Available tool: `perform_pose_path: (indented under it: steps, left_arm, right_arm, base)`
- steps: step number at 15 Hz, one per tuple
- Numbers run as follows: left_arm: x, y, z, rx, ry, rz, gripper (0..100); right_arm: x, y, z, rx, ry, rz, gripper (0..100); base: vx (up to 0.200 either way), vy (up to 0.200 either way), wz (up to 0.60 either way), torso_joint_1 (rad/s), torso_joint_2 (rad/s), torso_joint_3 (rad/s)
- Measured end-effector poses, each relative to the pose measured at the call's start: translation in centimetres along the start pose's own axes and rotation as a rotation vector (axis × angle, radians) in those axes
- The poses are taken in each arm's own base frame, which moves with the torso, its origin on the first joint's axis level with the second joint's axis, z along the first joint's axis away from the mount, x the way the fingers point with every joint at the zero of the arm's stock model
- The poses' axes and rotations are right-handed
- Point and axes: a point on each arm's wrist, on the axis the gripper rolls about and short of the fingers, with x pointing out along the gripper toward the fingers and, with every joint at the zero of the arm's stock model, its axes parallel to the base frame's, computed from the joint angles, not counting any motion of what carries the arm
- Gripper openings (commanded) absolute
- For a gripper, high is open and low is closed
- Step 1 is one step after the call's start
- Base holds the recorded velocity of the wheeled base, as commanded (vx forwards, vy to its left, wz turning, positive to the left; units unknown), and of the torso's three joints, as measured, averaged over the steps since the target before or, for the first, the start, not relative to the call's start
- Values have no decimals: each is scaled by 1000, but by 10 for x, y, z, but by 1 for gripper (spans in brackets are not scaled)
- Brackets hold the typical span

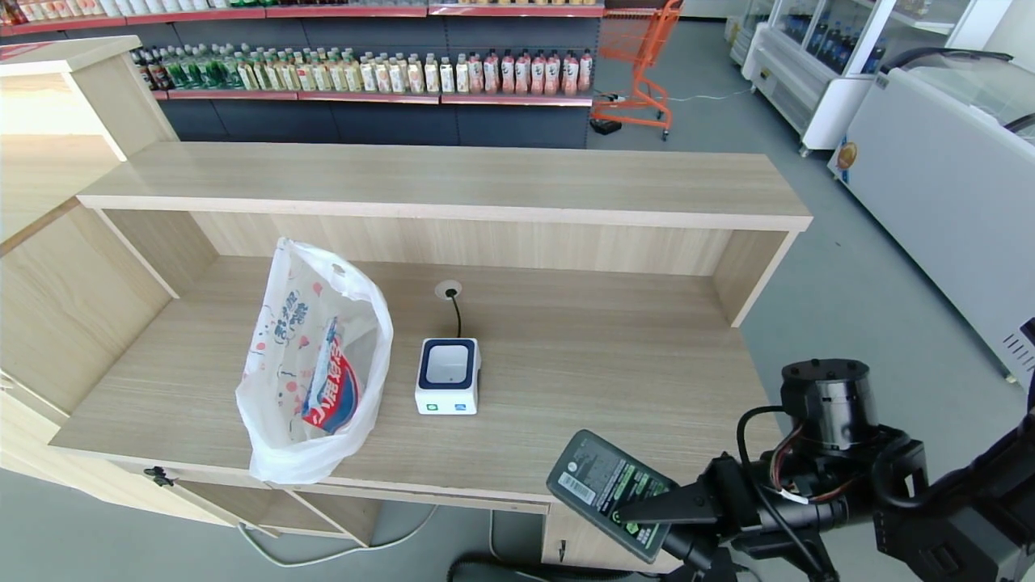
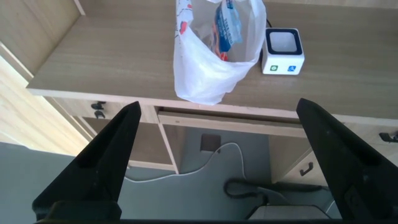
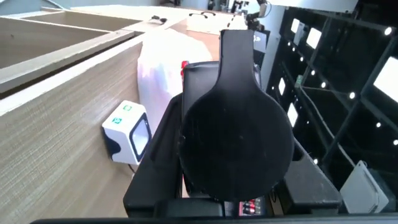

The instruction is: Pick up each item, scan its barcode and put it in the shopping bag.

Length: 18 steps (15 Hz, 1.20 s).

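our right gripper (image 1: 639,513) is clamped on a flat dark packet (image 1: 594,477), which it holds in the air just off the counter's front edge, on the robot's right. the packet tilts, and the face turned up carries a white barcode label and green print. on the wooden counter (image 1: 606,356) the white scanner (image 1: 448,374) sits near the middle, its dark-framed window facing up, with a black cable (image 1: 457,311) running back to a hole in the top. just beside it, toward the robot's left, stands the white shopping bag (image 1: 275,339), mouth open, with a red, blue and white packet (image 1: 330,388) inside. our left gripper (image 2: 217,109) hangs in front of the counter, below its edge, its two dark fingers (image 2: 118,149) spread wide with nothing between them.
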Motion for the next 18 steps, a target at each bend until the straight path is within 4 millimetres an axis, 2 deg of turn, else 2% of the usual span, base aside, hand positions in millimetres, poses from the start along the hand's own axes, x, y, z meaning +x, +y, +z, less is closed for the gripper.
perform_pose_path:
  steps: [3,5,7,9,11,13,15,18]
  left_arm:
    - [0,0,0,0,0,0,100]
    - [0,0,0,0,0,0,100]
    - [0,0,0,0,0,0,100]
    - [0,0,0,0,0,0,100]
    - [0,0,0,0,0,0,100]
    - [0,0,0,0,0,1,100]
    - [0,0,0,0,0,1,100]
    - [0,0,0,0,0,0,100]
  right_arm:
    - [-10,-29,-9,177,72,-13,0]
    - [-22,-59,-22,311,223,-17,0]
    - [-44,-92,-27,335,399,-35,0]
    - [-68,-91,-10,489,452,24,0]
    - [-85,-84,12,851,446,79,0]
    - [-102,-95,16,1268,522,-21,0]
    - [-112,-108,12,1674,581,-208,0]
    - [-122,-124,1,2324,665,-656,0]
  base:
    - [0,0,0,0,0,0]
    - [0,0,0,0,0,0]
    - [0,0,0,0,0,0]
    - [0,0,0,0,0,0]
    - [0,0,0,0,0,0]
    - [0,0,0,0,0,0]
    - [0,0,0,0,0,0]
    - [0,0,0,0,0,0]
